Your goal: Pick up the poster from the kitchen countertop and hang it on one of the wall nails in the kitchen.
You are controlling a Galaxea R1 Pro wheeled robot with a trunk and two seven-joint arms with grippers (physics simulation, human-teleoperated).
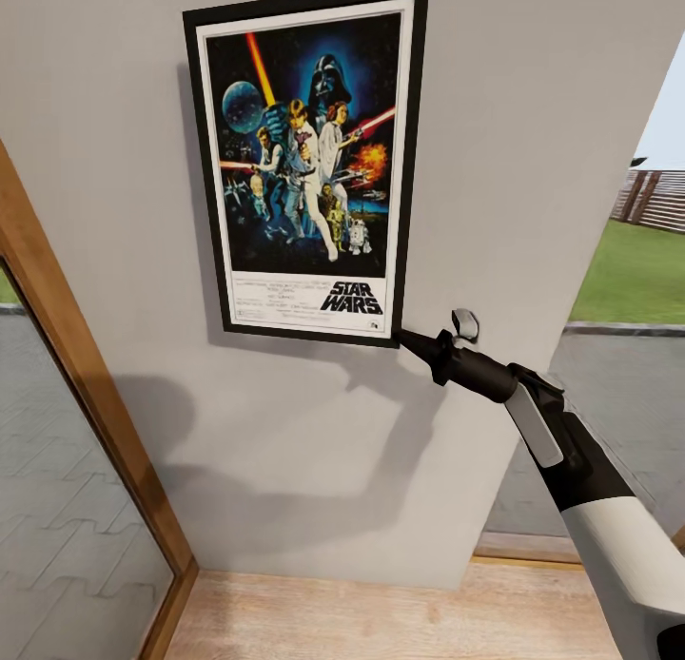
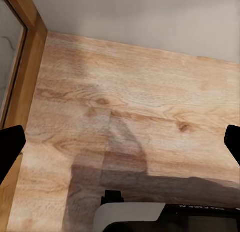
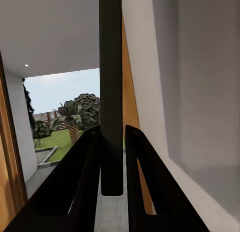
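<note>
Wood-framed glazing (image 1: 86, 375) runs down the left of the head view, grey paving behind the glass. Pale plank floor (image 1: 400, 617) below it, meeting a grey wall (image 1: 533, 165).

Poster (image 1: 306, 161): held a little off that wall, upper centre, hanging slightly tilted with its top leaning right. Black frame, white border, blue figure artwork, STAR WARS lettering near its lower right corner. Its shadow falls on the wall along its left edge. No nail can be made out; if one is there, the frame hides it.

Right gripper (image 1: 407, 339): black fingers reach up and left from the white-and-black right arm (image 1: 590, 508) and pinch the poster's lower right corner. In the right wrist view the two dark fingers (image 3: 82, 182) sit narrow, with the frame's thin black edge (image 3: 110, 81) clamped between them, wall to one side, lawn and trees past the frame on the other.

Right of the wall, an opening onto green grass (image 1: 633, 275) and a fence.

Left gripper (image 2: 120, 144): in the left wrist view, two black fingertips (image 2: 10, 149) stand far apart at the picture's sides, nothing between them, wooden floor (image 2: 135, 106) beyond.
</note>
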